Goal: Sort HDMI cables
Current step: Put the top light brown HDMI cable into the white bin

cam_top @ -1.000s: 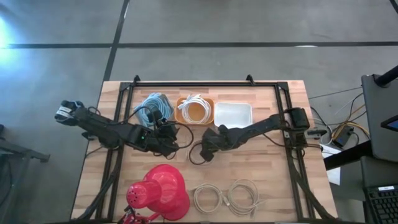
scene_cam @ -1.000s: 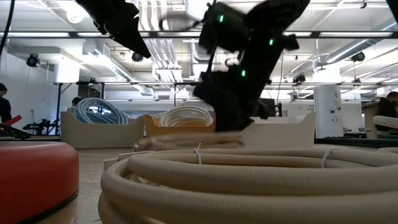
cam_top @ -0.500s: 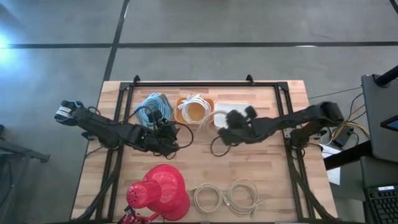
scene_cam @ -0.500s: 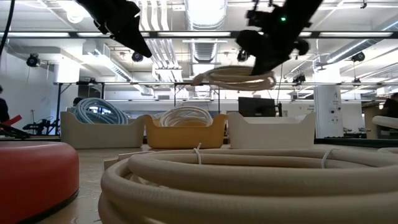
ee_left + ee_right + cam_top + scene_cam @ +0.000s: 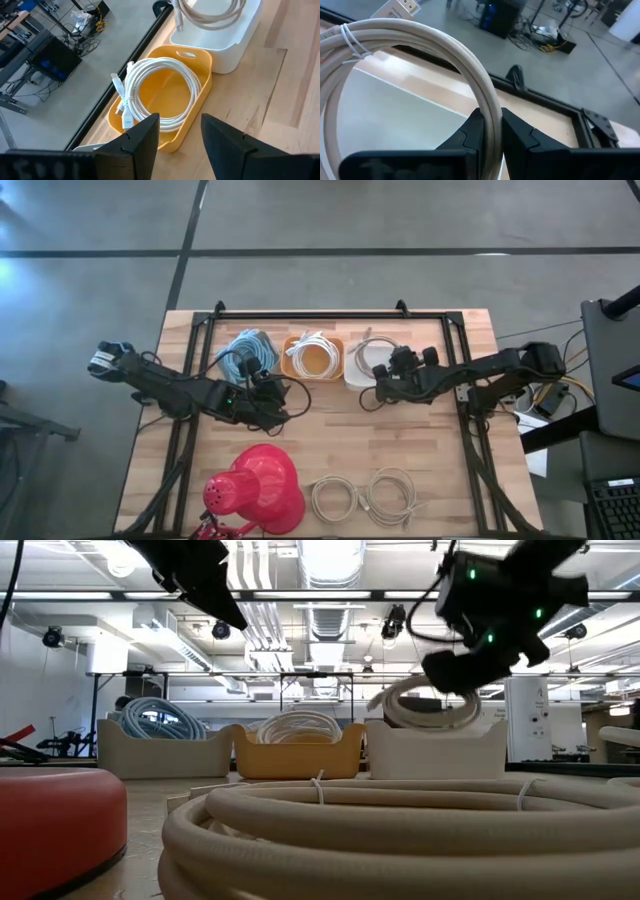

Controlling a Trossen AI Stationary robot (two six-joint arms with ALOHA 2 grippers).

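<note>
— wooden table under a bright workshop ceiling, three bins along the far edge. what's the right end effector doing?

— it's pinched shut on a beige cable coil; the wrist view shows the coil squeezed between both fingers. it hangs over the white bin, the coil partly inside the rim in the low view.

— so which step is this?

— i'd judge it's the drop-off: beige goes in the white bin. next move calls for lowering a touch so the whole loop clears the rim, then spreading the fingers. a plug end sticks out and could catch on the wall.

— and outward from there?

— the orange bin just beside it holds a white cable, and the next bin along holds light blue cables. two more beige coils lie at the near edge, beside a red lamp. those look like what's left.

— the left end effector?

— waiting near the middle of the table, fingers apart, holding nothing, facing the orange bin.
</note>
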